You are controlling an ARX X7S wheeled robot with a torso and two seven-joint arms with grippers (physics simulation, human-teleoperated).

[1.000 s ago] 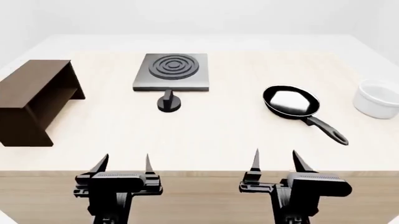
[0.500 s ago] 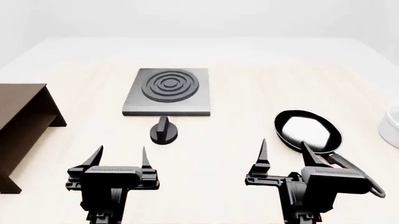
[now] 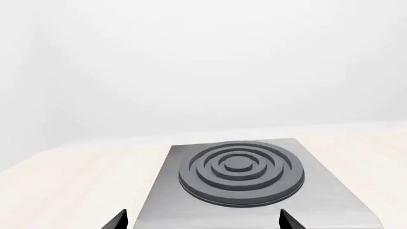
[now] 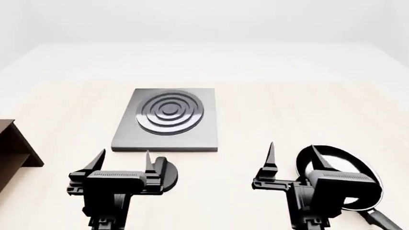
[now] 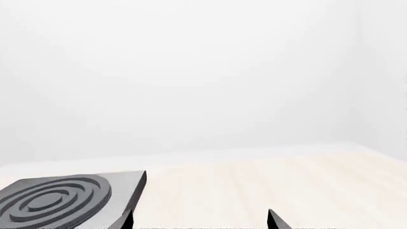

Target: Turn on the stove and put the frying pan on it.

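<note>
The stove (image 4: pixel 167 120) is a flat grey plate with a ringed burner, at the table's middle in the head view. It also shows in the left wrist view (image 3: pixel 241 176) and the right wrist view (image 5: pixel 57 200). Its black knob (image 4: pixel 167 173) sits just in front of it, partly hidden behind my left gripper (image 4: pixel 122 160), which is open and empty above it. The frying pan (image 4: pixel 357 172) lies at the lower right, partly hidden behind my right gripper (image 4: pixel 294 155), which is open and empty. Only the fingertips (image 3: pixel 117 220) show in the left wrist view.
A dark brown wooden shelf (image 4: pixel 13 148) stands at the left edge of the head view. The pale wooden tabletop (image 4: pixel 288 115) stretches behind and right of the stove to a white wall.
The view has moved forward over the table: stove, knob and pan slid down toward my grippers. The shelf shifted off to the left and the white bowl left the view.
</note>
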